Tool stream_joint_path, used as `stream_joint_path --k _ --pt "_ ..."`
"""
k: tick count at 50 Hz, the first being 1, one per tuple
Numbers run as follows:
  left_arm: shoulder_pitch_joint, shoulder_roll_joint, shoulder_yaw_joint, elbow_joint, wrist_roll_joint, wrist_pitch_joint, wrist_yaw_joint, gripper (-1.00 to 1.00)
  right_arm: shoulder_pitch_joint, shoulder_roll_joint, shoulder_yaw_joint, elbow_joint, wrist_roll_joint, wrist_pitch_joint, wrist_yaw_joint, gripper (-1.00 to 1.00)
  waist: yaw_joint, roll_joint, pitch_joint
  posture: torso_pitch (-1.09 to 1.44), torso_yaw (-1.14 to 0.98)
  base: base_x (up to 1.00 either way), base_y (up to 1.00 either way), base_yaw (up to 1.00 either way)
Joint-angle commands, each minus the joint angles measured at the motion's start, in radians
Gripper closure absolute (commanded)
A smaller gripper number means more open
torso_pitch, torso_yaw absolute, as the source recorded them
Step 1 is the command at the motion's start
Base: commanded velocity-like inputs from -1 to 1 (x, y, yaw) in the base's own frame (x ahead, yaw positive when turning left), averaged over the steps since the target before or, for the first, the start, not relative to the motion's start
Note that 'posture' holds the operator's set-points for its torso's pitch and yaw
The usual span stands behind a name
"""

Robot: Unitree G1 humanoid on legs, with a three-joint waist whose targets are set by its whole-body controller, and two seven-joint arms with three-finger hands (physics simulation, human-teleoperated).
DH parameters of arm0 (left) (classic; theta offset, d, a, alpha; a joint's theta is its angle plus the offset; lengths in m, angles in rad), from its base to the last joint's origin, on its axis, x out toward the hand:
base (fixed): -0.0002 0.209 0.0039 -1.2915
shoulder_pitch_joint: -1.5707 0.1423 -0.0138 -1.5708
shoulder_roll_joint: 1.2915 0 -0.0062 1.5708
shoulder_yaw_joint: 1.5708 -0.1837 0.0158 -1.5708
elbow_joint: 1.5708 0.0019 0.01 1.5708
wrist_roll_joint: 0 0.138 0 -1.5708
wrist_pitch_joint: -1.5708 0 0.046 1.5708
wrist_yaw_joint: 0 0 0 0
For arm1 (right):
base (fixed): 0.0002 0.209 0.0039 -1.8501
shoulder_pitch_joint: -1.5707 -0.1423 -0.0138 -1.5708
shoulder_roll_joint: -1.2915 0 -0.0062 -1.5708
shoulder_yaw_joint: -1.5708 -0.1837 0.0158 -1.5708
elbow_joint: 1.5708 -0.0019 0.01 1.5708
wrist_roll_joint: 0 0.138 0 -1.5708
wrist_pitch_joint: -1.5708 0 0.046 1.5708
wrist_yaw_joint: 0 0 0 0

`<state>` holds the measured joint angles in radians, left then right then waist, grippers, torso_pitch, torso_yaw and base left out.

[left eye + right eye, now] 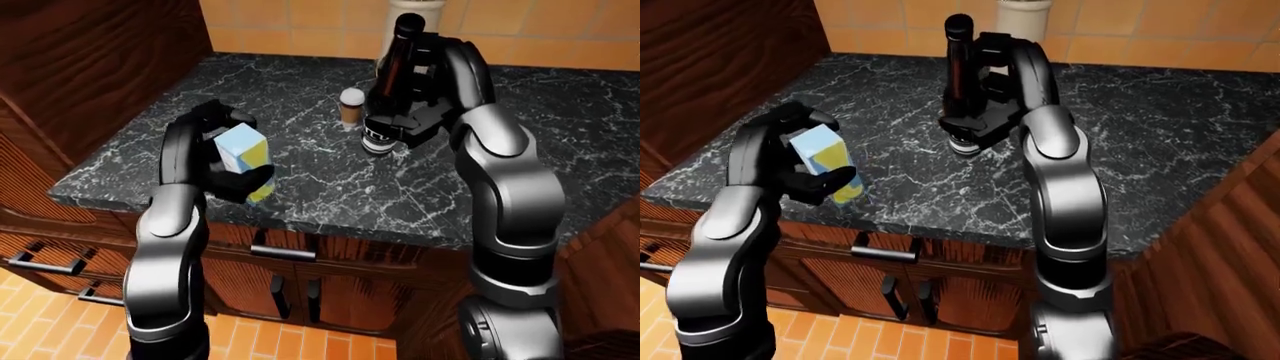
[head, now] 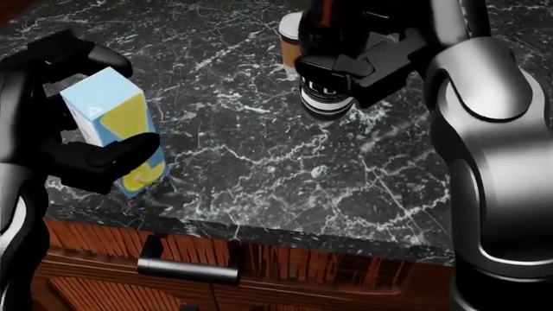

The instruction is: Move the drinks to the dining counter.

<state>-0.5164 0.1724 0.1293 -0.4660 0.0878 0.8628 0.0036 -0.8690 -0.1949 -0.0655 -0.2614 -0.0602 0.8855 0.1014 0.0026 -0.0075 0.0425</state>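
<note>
Drinks are already gripped in both hands: the blue-and-yellow carton is clasped by the left hand, tilted and seemingly lifted just off the black marble counter, while the dark bottle is held upright in the right hand, apparently clear of the stone. A paper cup is left standing beside the bottle. Both grips should be kept firm and the bottle vertical while the body is turned, and the cup should be cleared by the bottle's base.
</note>
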Motion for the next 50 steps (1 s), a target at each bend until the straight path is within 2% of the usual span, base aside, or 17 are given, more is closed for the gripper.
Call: stream_joint_path --k 1,11,15,18,20,21,23,26,28,33,38,39,41,42,44,48,50 --pt "-0.058 0.017 0.013 -0.055 -0.008 -0.015 0.007 1.0 -0.037 -0.008 -0.009 -0.037 -0.011 -0.035 0.0 1.0 -0.001 0.004 -0.033 0.0 0.0 0.0 0.0 0.0" --pt "-0.072 0.034 0.024 -0.049 -0.024 -0.014 0.014 1.0 -0.035 0.005 -0.007 -0.029 -0.03 -0.039 0.004 1.0 -0.003 0.011 -0.041 0.0 0.0 0.0 0.05 0.0" --pt "-0.065 0.037 0.028 -0.048 -0.031 -0.02 0.018 1.0 -0.03 0.01 -0.012 -0.022 -0.027 -0.048 0.001 1.0 0.002 -0.005 -0.048 0.0 0.0 0.0 0.29 0.0" --pt "-0.063 0.038 0.028 -0.056 -0.033 -0.015 0.021 1.0 -0.025 0.012 -0.012 -0.021 -0.024 -0.051 -0.002 1.0 -0.001 0.028 -0.038 0.0 0.0 0.0 0.3 0.0" --pt "-0.057 0.036 0.026 -0.058 -0.035 -0.021 0.022 1.0 -0.023 0.012 -0.012 -0.016 -0.022 -0.059 -0.003 1.0 -0.007 0.078 -0.041 0.0 0.0 0.0 0.31 0.0" --pt "-0.056 0.036 0.025 -0.058 -0.036 -0.022 0.022 1.0 -0.023 0.011 -0.013 -0.013 -0.021 -0.061 -0.003 1.0 -0.01 0.069 -0.051 0.0 0.0 0.0 0.3 0.0" --pt "-0.055 0.036 0.023 -0.054 -0.036 -0.028 0.022 1.0 -0.025 0.01 -0.015 -0.014 -0.019 -0.057 -0.005 1.0 -0.008 0.089 -0.035 0.0 0.0 0.0 0.3 0.0" --pt "-0.052 0.035 0.019 -0.061 -0.035 -0.024 0.02 1.0 -0.022 0.007 -0.016 -0.014 -0.015 -0.059 -0.007 1.0 -0.004 0.055 -0.041 0.0 0.0 0.0 0.23 0.0" --pt "-0.052 0.034 0.018 -0.063 -0.033 -0.024 0.019 1.0 -0.022 0.009 -0.02 -0.018 -0.007 -0.057 -0.01 1.0 -0.003 0.053 -0.014 0.0 0.0 0.0 0.0 0.0" --pt "-0.051 0.033 0.017 -0.068 -0.031 -0.022 0.018 1.0 -0.02 0.005 -0.016 -0.021 -0.001 -0.057 -0.014 1.0 -0.005 0.033 -0.002 0.0 0.0 0.0 0.0 0.0" --pt "-0.052 0.032 0.017 -0.074 -0.031 -0.016 0.016 1.0 -0.02 0.003 -0.015 -0.019 -0.004 -0.057 -0.016 1.0 0.01 0.001 -0.003 0.0 0.0 0.0 0.0 0.0" --pt "-0.053 0.032 0.017 -0.075 -0.031 -0.015 0.016 1.0 -0.019 0.002 -0.015 -0.018 -0.005 -0.058 -0.015 1.0 0.009 -0.005 -0.025 0.0 0.0 0.0 0.05 0.0" --pt "-0.053 0.031 0.017 -0.077 -0.031 -0.014 0.016 1.0 -0.017 0.001 -0.014 -0.015 -0.006 -0.062 -0.014 1.0 0.003 -0.068 -0.036 0.0 0.0 0.0 0.17 0.0" --pt "-0.054 0.031 0.017 -0.079 -0.031 -0.012 0.015 1.0 -0.017 0.002 -0.015 -0.014 -0.007 -0.062 -0.014 1.0 -0.002 -0.032 -0.031 0.0 0.0 0.0 0.19 0.0" --pt "-0.055 0.03 0.018 -0.076 -0.031 -0.013 0.016 1.0 -0.017 0.002 -0.015 -0.014 -0.007 -0.062 -0.014 1.0 0.003 -0.051 -0.045 0.0 0.0 0.0 0.19 0.0" --pt "-0.051 0.03 0.02 -0.069 -0.034 -0.023 0.017 1.0 -0.016 0.004 -0.013 -0.011 -0.01 -0.064 -0.014 1.0 0.0 -0.019 -0.043 0.0 0.0 0.0 0.23 0.0" --pt "-0.057 0.032 0.022 -0.072 -0.036 -0.016 0.017 1.0 -0.018 0.004 -0.012 -0.013 -0.012 -0.061 -0.013 1.0 0.001 -0.024 -0.034 0.0 0.0 -0.02 0.52 0.0"
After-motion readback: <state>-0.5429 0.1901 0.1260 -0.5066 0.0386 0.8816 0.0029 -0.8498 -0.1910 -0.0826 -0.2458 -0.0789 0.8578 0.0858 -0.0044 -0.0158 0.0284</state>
